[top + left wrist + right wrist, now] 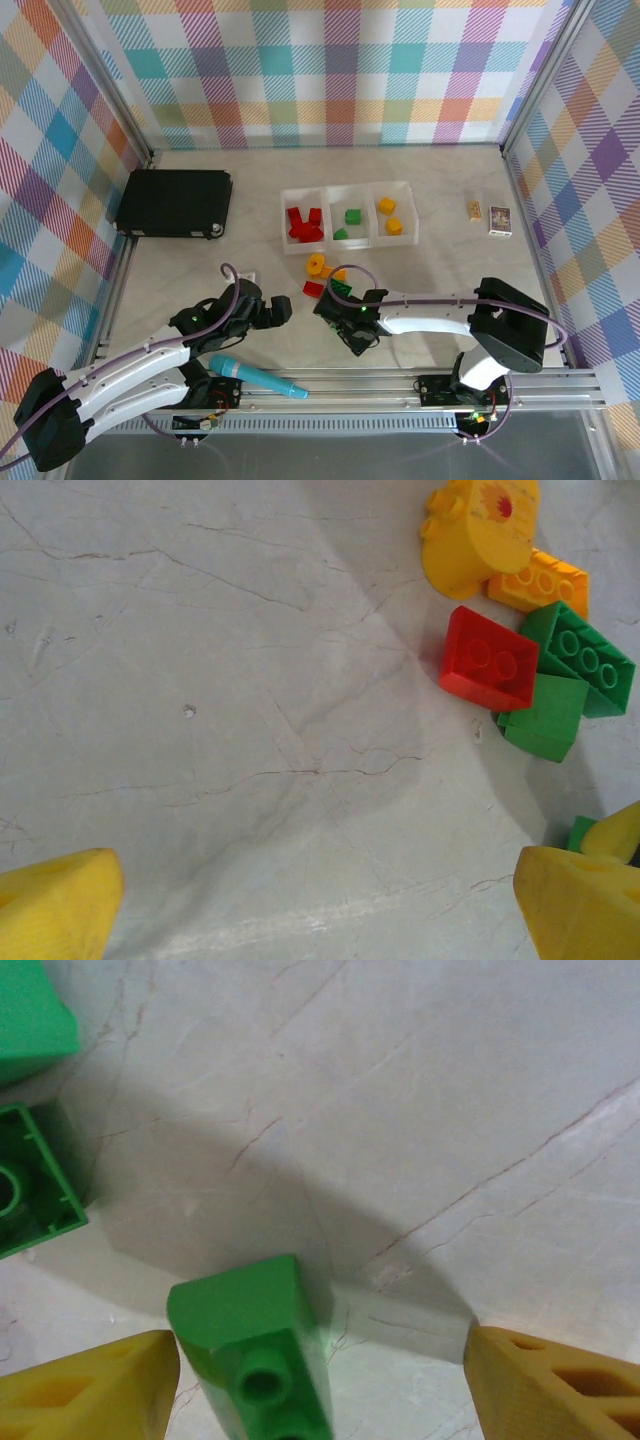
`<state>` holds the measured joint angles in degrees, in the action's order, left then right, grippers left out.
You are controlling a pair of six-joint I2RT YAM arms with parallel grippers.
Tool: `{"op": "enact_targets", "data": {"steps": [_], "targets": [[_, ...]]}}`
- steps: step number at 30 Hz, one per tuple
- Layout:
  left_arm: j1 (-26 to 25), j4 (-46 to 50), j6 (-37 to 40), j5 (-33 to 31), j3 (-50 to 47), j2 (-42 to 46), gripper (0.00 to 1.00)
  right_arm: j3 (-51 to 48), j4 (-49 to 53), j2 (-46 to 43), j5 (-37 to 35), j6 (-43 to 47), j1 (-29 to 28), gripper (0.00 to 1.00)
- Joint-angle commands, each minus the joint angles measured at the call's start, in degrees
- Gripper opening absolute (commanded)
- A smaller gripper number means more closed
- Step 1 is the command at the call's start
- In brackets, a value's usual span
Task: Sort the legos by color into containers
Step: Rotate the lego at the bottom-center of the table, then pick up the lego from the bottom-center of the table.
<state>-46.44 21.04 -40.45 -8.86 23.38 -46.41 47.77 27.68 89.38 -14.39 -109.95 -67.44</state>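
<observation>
Legos (325, 275), small plastic studded bricks in red, green and yellow-orange, sit in a loose cluster on the pale marbled table (430, 180), between the two sets of jaws and just ahead of both.

Flat black rectangular case (172, 203) is far left, well beyond the left jaws. Left arm (130, 365) lies low, stretched diagonally from the near-left corner toward centre, wrist tipped down. Left gripper (278, 312) has its jaws spread wide. Its yellow fingertips (55, 910) show bare table between them, nothing held. Red two-by-two brick (490, 660), two green bricks, an orange brick and a yellow round piece (480, 530) lie ahead and right of those jaws, outside the gap. Teal pen (258, 377) lies behind the left jaws by the near rail.

Containers (340, 198), three joined white-translucent square bins, stand well ahead of both jaws. Red bricks are in the left bin, green in the middle, yellow-orange in the right.

Right gripper (335, 300) points down at the near edge of the cluster, jaws apart, not clamped. A green sloped brick (255, 1350) sits inside the gap, just beside one yellow finger (90, 1390), the other finger well clear. Two more green bricks lie ahead-left of these jaws. Right arm (430, 322) has its forearm level and low, reaching leftward from a raised elbow at near right.

Small printed cards (500, 220) lie far right, well apart from the right jaws.
</observation>
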Motion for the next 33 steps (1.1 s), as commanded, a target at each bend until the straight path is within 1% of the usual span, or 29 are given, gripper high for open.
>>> {"op": "enact_targets", "data": {"steps": [1,4,9,12,20,27,33], "targets": [[-0.7,2.0,1.3,-1.7,-0.1,1.0,1.0,0.8,2.5,1.5,-2.5,0.5,0.8,0.75],[-0.7,2.3,1.4,-1.7,0.0,1.0,1.0,1.1,2.2,1.8,-3.4,4.5,2.1,0.73],[-0.8,3.2,1.3,-2.1,-0.3,1.7,1.0,4.5,6.7,2.5,-6.5,14.4,3.7,0.72],[-0.7,3.8,1.0,-2.5,-0.8,2.8,1.0,5.7,6.9,3.1,-6.1,18.1,4.2,0.71],[-0.7,4.1,0.2,-3.0,-1.7,4.3,1.0,8.4,6.2,5.6,-2.2,20.8,3.7,0.67],[-0.7,4.7,0.2,-3.5,-1.8,4.6,1.0,8.7,7.7,7.7,-1.5,18.6,1.8,0.67],[-0.7,5.7,-0.5,-4.3,-2.6,5.9,1.0,10.0,7.3,9.7,-2.0,19.3,0.9,0.64]]}}
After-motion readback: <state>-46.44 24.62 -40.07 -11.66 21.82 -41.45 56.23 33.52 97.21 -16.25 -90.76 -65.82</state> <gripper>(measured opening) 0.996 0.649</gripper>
